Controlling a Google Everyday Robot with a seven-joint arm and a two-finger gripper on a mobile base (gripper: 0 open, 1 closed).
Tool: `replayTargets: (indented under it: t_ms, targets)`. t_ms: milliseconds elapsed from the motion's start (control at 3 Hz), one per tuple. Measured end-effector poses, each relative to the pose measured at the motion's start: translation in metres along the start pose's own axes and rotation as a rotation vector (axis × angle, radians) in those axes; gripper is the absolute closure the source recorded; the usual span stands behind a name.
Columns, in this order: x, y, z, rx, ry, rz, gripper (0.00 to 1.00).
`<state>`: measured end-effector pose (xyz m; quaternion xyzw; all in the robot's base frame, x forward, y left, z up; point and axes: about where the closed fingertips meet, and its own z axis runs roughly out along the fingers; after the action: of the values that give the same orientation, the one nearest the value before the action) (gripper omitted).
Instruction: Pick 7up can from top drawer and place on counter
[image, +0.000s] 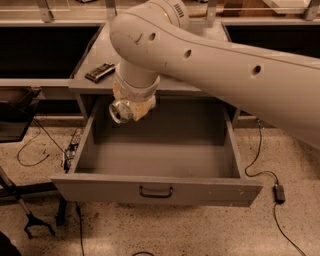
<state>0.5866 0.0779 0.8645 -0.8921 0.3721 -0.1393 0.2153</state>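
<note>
The top drawer (200, 187) is pulled open below the counter (97, 52), and its grey floor shows nothing lying on it. My gripper (126, 109) hangs under the big cream arm, over the drawer's back left corner, just below the counter's front edge. It is shut on the 7up can (119, 111), which I see end-on as a round silver end; its whitish body is hidden by the wrist. The can is in the air, clear of the drawer floor.
A dark wrapped snack bar lies on the counter's left front. The arm (225, 60) covers most of the counter's right side. Dark recessed bays (40, 50) flank the counter. Cables and a power brick (279, 193) lie on the floor.
</note>
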Motion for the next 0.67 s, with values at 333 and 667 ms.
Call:
replayTargets:
  t_ms: [333,667]
  targets:
    - [0.0000,0.0000,0.0000,0.000,0.000,0.000,1.00]
    - [-0.0040,-0.0046,-0.0065,0.045,0.017,-0.028,1.00]
